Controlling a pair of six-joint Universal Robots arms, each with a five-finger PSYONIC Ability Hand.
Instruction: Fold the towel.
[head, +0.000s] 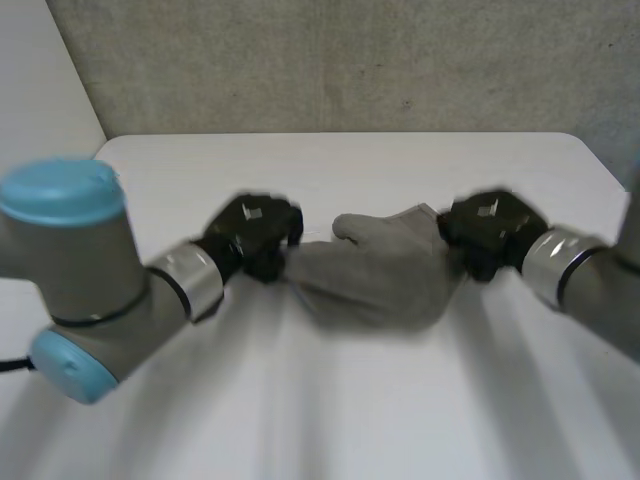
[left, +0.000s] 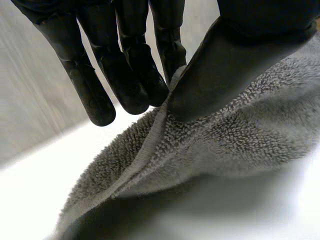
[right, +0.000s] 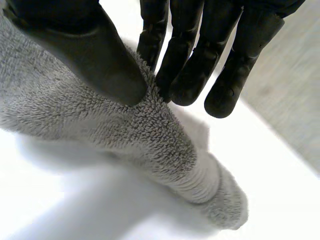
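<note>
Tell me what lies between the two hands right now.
Just the grey towel, stretched from the left hand to the right hand, each pinching an end. The head view shows it.

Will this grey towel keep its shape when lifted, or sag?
Likely floppy: the towel droops between the left hand and right hand. Probably grippy: coarse looped pile where they pinch. Seemingly light: mere pinches hold it.

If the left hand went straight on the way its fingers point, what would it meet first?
Probably the white table just past the fingertips. The left hand already pinches the towel by its edge. Depth is unclear.
</note>
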